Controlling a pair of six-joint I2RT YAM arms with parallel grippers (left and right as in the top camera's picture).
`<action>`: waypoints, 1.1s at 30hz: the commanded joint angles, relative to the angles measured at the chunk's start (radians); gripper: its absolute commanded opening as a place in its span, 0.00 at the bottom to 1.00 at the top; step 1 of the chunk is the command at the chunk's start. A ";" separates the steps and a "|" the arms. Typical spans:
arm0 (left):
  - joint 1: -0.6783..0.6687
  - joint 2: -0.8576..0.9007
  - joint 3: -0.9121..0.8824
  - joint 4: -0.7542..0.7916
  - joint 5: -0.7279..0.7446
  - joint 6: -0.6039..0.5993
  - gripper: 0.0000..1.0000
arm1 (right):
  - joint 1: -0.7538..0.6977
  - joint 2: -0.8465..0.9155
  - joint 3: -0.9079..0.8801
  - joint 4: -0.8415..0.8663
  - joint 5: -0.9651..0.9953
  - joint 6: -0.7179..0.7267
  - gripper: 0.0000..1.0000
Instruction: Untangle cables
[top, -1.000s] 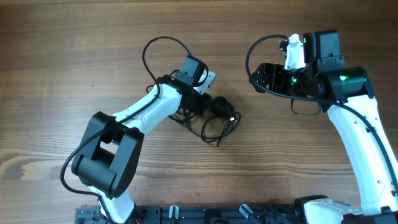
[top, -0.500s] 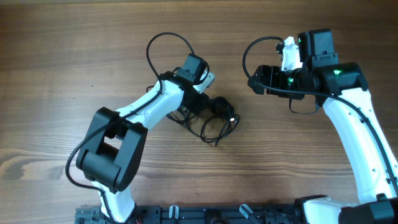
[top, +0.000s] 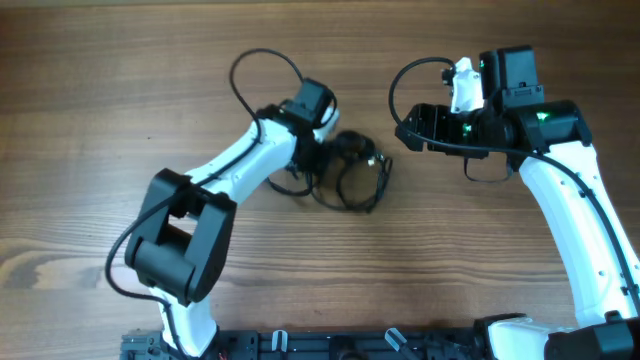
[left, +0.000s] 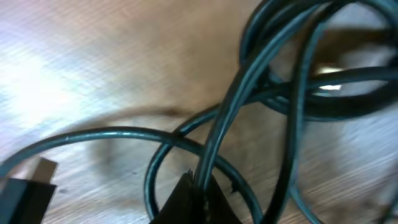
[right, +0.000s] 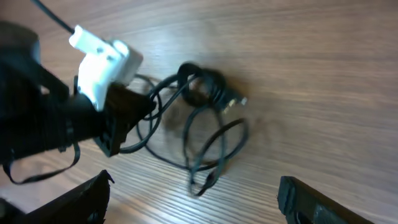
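Cables (top: 350, 172) (right: 200, 99) (left: 219, 134): thin black cords in one loose tangle on the wood surface (top: 120, 80), lying btwn the two grippers. Tight little coil sits on the side nearest the right gripper (top: 407, 128) (right: 194, 180), w/ a small plug end (top: 378, 158) (right: 240, 100) poking out of it, metal tip showing. Wider slack loops spread out from the coil and cross each other; a second cord end (right: 200, 185) lies at the far edge of the loops in the right wrist view. Left gripper (top: 322, 165) (right: 146, 106) is at the tangle's edge, its jaws pinched shut on one strand; left wrist view is blurry but shows that cord running straight into the dark tip. Right gripper's jaws are spread wide, holding nothing, tangle just ahead of them but apart, not touching
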 joint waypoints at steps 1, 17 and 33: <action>0.066 -0.119 0.087 -0.014 0.153 -0.228 0.04 | 0.028 0.011 -0.006 0.047 -0.150 -0.019 0.89; 0.151 -0.245 0.087 0.035 0.573 -0.341 0.04 | 0.220 0.217 -0.006 0.362 -0.071 0.385 0.59; 0.151 -0.250 0.087 0.134 0.670 -0.341 0.04 | 0.211 0.308 -0.006 0.415 -0.046 0.439 0.04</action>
